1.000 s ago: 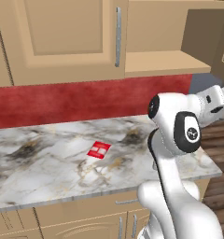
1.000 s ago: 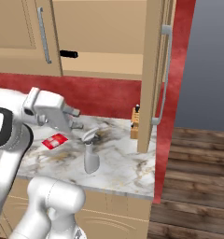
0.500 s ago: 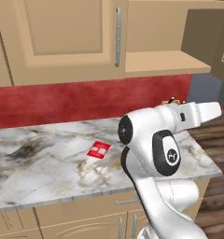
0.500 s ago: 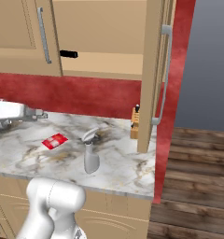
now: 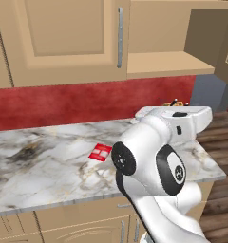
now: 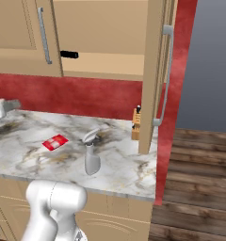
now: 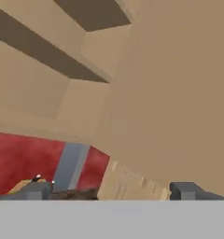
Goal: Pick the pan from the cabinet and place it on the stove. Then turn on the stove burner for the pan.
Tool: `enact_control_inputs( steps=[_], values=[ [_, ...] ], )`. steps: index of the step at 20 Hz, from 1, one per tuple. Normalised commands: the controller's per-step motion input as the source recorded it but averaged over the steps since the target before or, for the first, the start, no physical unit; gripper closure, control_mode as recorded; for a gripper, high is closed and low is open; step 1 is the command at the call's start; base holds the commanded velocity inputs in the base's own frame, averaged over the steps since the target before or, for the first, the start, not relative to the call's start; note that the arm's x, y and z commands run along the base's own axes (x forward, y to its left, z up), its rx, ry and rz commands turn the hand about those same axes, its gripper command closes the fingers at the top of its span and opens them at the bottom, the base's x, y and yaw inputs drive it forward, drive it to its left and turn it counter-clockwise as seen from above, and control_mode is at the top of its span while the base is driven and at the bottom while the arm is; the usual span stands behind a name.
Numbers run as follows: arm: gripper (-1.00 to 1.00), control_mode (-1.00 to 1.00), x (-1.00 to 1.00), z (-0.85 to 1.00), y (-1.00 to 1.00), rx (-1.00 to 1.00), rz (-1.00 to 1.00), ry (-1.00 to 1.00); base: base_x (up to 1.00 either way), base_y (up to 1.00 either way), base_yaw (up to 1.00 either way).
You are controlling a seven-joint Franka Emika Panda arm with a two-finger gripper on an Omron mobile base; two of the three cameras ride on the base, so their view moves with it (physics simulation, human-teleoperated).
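Kitchen, upper cabinet (image 6: 100,37) w/ right door (image 6: 155,70) swung wide, its silver bar handle (image 6: 165,75) facing the room; left door (image 5: 63,38) shut. On the cabinet's bottom shelf, a short black pan handle (image 6: 69,54) pokes out from behind the shut door's edge, near the shelf's front-left; the pan's bowl is hidden, so only the handle tip can be placed.

Arm (image 5: 154,161) bends low over the marble counter (image 5: 44,161), forearm reaching toward the counter's right end below the open shelf. Gripper (image 7: 111,190) points up at the cabinet's underside and open door in the hand view; its two dark fingertips (image 7: 34,190) stand far apart at either side, jaws spread wide, nothing between them.

On the counter: a small red-and-white packet (image 6: 55,142) lies flat near the middle, about midway between the backsplash and the front edge; a grey spray bottle (image 6: 91,157) stands upright to its right, close to the front edge, well apart from the packet. A wooden knife block (image 6: 136,124) w/ dark handles sits at the back-right corner, just beside the open door's lower edge.

Red backsplash (image 5: 63,102) runs behind the counter. Tan drawer fronts (image 5: 78,223) below. Dark wood floor (image 6: 195,188) right of the counter's end.
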Motion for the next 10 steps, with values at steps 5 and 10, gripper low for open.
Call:
enact_control_inputs(
  steps=[5,10],
  values=[
    [-1.00,-1.00,0.05,0.37,0.33,0.03,0.29,-0.16,0.00,0.00,0.00],
    [-1.00,-1.00,0.21,0.35,0.22,0.03,0.29,-0.08,0.00,0.00,0.00]
  ],
)
